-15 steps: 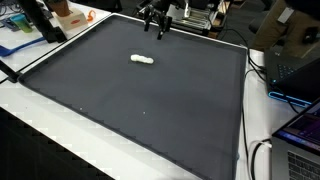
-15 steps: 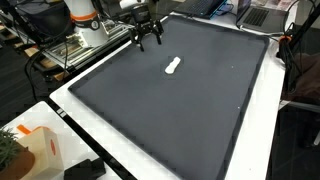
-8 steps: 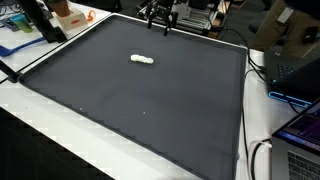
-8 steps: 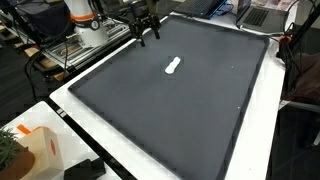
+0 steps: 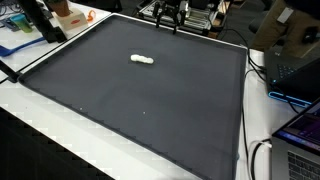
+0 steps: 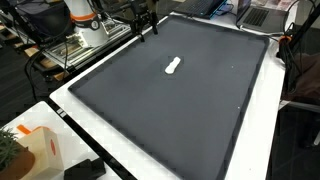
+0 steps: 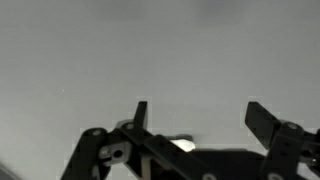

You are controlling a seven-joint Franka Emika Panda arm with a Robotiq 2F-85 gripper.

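Note:
A small white oblong object (image 5: 142,60) (image 6: 173,66) lies on the dark grey mat (image 5: 140,100) (image 6: 190,100) in both exterior views. My gripper (image 5: 166,17) (image 6: 147,24) hangs above the mat's far edge, well away from the white object. In the wrist view the gripper (image 7: 196,112) is open, its two black fingers spread wide with mostly plain grey mat between them. A pale bit of the white object (image 7: 183,145) peeks out at the bottom of that view, behind the gripper's linkage. Nothing is held.
A white table border (image 6: 110,140) surrounds the mat. An orange-and-white box (image 6: 40,150) and a plant sit at one corner. A metal rack (image 6: 60,48) stands near the robot base. Laptops and cables (image 5: 300,110) lie beside the mat.
The gripper has drifted farther from the white object toward the mat's far edge and risen a little. It has stayed open. The white object has not moved.

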